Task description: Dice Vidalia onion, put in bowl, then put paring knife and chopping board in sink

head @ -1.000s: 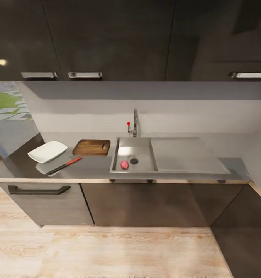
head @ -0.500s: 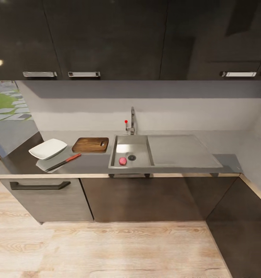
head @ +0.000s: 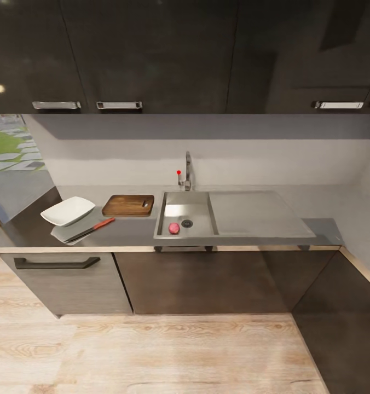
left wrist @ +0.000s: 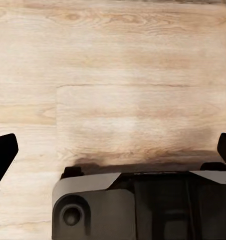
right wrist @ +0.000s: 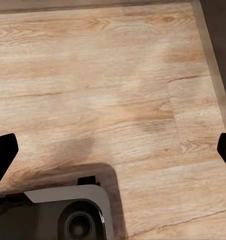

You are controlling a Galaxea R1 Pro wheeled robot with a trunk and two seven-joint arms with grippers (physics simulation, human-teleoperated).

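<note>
Inventory, kitchen run, nothing handled yet by my reckoning.

- Left gripper [left wrist: 113, 150]: fingertips at opposite edges of the left wrist view, so spread wide, holding nothing. Points down at the wood floor [left wrist: 123, 75], robot base [left wrist: 143, 205] below it. Arm hangs low, prob. parked for the drive.
- Right gripper [right wrist: 113, 150]: same, tips far apart, empty, over floor w/ base at one corner.
- Vidalia onion [head: 174, 228]: small pinkish-red ball in the sink [head: 186, 201] basin, just beside the round drain [head: 186, 223], near the front wall. First thing to fetch.
- Tap [head: 187, 172]: curved chrome, red knob, behind the basin. Could get in the way of a reach from above.
- Drainboard [head: 256, 210]: flat steel, right of basin.
- Chopping board [head: 128, 205]: dark wood, flat on the countertop [head: 130, 232], just left of sink, handle slot toward the sink. Short carry from basin, handy.
- Paring knife [head: 90, 230]: reddish handle toward the sink, dark blade toward the bowl, lying near the counter front.
- Bowl [head: 68, 211]: white, squarish, left of board; looks tilted, its reflection showing below on the glossy top.

Room: grey glossy counter, dark base cabinets, drawer w/ bar handle [head: 56, 263], dark wall cupboards over a pale backsplash, light plank floor. Counter is well apart from me; need to roll closer before any reach.
</note>
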